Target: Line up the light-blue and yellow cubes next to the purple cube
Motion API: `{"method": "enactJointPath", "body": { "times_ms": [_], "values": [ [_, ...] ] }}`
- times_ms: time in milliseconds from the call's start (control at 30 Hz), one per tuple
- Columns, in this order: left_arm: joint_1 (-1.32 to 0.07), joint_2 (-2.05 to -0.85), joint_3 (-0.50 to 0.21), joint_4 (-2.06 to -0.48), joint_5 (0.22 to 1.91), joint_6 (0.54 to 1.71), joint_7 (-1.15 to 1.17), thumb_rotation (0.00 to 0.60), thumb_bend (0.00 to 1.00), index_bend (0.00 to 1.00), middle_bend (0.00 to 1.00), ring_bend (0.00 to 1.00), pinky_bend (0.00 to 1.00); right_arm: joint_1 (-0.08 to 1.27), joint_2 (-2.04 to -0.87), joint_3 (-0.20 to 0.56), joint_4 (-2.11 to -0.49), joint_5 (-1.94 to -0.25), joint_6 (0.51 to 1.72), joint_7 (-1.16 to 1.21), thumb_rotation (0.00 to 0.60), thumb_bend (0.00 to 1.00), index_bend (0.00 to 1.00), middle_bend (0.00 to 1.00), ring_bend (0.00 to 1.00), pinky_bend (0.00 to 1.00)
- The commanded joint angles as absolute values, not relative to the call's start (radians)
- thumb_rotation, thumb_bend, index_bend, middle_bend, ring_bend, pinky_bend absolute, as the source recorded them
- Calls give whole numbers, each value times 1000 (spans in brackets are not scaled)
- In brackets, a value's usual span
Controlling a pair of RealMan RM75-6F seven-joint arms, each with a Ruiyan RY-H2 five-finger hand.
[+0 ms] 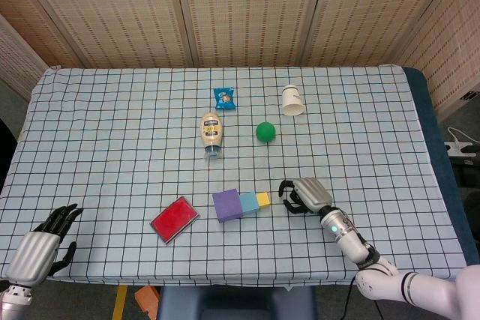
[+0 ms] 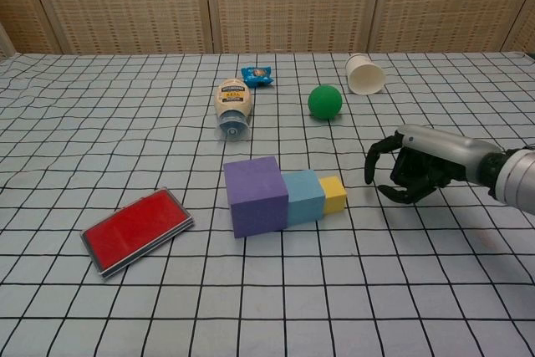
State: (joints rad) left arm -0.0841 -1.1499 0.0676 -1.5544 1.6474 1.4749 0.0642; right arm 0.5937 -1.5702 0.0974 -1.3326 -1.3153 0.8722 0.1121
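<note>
On the checked tablecloth (image 2: 100, 307), a paper cup (image 2: 365, 73) lies tipped, contents unseen. Purple cube (image 2: 256, 195), light-blue cube (image 2: 304, 196), yellow cube (image 2: 333, 194) touch in line. Right hand (image 2: 416, 170) empty, fingers apart; left hand (image 1: 41, 245) likewise.

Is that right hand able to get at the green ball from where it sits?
Probably yes. The right hand holds nothing, and only bare cloth lies between it and the green ball; the paper cup lies off to the side.
</note>
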Motion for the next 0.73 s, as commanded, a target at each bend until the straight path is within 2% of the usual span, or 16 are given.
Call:
{"method": "enactJointPath", "body": {
  "times_ms": [33, 200, 467, 600, 733],
  "values": [
    [-86, -1152, 67, -1557, 1648, 1472, 62, 600, 517, 123, 73, 87, 401, 466, -1496, 30, -1406, -1376, 1138, -187, 600, 262, 396, 888, 687, 787],
    [-94, -1152, 74, -1558, 1651, 1454, 55, 600, 516, 123, 74, 87, 401, 330, -1494, -15, -1356, -1459, 1409, -359, 600, 223, 401, 660, 479, 574],
    [-106, -1159, 73, -1571, 1656, 1439, 39, 600, 517, 123, 84, 95, 402, 211, -1487, -11, -1247, -1506, 1611, -364, 600, 220, 414, 428, 181, 273],
    [-115, -1166, 70, -1583, 1640, 1417, 54, 600, 516, 122, 85, 95, 403, 176, -1503, 13, -1188, -1514, 1677, -323, 600, 220, 406, 354, 134, 235],
    [-114, -1176, 64, -1591, 1619, 1407, 90, 600, 515, 122, 85, 94, 403, 152, -1519, 26, -1130, -1515, 1703, -291, 600, 218, 388, 327, 120, 217]
  ]
}}
